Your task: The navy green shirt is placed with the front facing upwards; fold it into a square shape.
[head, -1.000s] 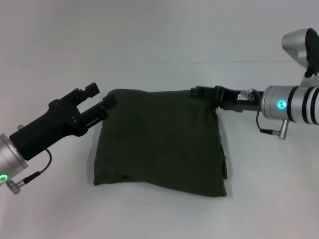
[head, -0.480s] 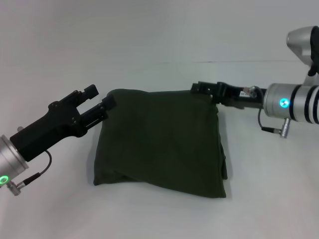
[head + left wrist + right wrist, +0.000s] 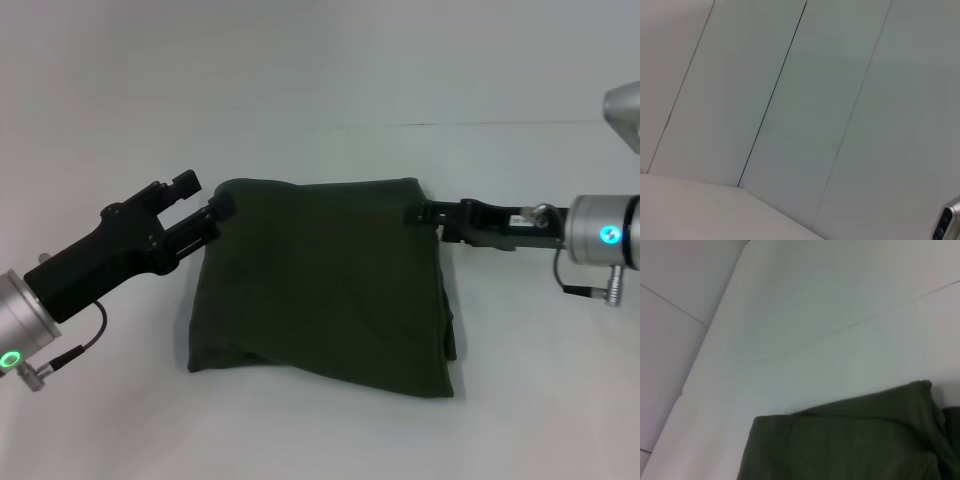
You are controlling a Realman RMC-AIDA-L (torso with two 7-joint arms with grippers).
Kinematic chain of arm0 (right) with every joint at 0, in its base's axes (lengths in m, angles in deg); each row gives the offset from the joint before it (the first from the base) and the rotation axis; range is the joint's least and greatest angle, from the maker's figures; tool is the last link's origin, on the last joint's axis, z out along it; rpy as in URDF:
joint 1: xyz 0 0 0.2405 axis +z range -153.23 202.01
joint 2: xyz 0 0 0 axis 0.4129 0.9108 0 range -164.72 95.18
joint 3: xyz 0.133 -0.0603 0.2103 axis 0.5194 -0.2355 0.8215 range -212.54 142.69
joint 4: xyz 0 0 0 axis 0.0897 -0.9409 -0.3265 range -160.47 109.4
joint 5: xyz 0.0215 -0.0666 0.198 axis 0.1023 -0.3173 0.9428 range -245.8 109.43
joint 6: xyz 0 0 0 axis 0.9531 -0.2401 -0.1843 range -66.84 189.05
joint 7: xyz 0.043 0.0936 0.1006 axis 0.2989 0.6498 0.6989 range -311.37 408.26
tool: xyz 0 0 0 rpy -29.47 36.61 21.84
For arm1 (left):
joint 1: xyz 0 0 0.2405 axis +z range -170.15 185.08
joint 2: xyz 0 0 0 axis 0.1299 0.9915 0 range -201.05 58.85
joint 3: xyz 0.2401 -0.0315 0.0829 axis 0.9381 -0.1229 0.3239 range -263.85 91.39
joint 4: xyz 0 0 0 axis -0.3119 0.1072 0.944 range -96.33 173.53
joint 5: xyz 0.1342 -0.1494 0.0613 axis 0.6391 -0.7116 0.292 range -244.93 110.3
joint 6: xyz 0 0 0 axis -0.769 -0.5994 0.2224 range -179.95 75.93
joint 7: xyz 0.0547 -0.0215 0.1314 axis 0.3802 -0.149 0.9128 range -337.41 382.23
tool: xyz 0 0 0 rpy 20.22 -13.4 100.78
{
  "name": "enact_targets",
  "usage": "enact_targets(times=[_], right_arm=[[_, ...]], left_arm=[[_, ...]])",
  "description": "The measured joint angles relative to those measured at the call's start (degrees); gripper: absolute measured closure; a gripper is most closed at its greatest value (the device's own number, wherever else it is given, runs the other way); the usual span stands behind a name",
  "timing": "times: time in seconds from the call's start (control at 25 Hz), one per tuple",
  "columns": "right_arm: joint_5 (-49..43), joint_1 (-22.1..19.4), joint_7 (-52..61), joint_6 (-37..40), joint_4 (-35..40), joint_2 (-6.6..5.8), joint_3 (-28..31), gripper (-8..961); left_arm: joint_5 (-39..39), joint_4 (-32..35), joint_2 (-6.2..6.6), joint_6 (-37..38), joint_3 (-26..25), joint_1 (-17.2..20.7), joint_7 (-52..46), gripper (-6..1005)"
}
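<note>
1. The navy green shirt (image 3: 320, 285) lies folded on the white bench (image 3: 320, 80), near its middle, as a soft, matte dark olive block of cotton with plain fabric showing on top
2. Its outline is roughly square, slightly wider toward the near edge; the far edge is a smooth rounded fold, the near edge sags in a shallow diagonal crease at the left corner
3. On the shirt's right side several layers of cloth stack unevenly, one lower layer poking out past the top one
4. The block sits nearly square to the head view, its sides running away from the robot; neither axis is clearly longer
5. The left gripper (image 3: 205, 207), black and boxy, is at the shirt's far left corner, its fingers spread apart, the lower one well above the cloth edge
6. The right gripper (image 3: 420, 214), slim and black, is just beside the shirt's far right corner; whether its fingers are open or closed I cannot tell
7. The right wrist view shows a corner of the shirt (image 3: 850, 440) on the smooth pale bench (image 3: 805, 305)
8. The left wrist view shows pale wall panels (image 3: 805, 115) with thin dark seams, a plain white surface and a bit of a metallic device
</note>
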Motion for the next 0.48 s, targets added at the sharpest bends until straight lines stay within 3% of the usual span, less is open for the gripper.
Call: enact_targets(times=[0.2, 0.48], right_arm=[[-0.1, -0.4, 0.6, -0.4, -0.4, -0.57, -1.1, 37], [-0.1, 1.1, 0.6, -8.1, -0.6, 2.49, -2.7, 37]], left_arm=[[0.0, 0.0, 0.00, -0.1, -0.1, -0.1, -0.2, 283], [0.0, 0.0, 0.00, -0.4, -0.3, -0.6, 0.0, 282]])
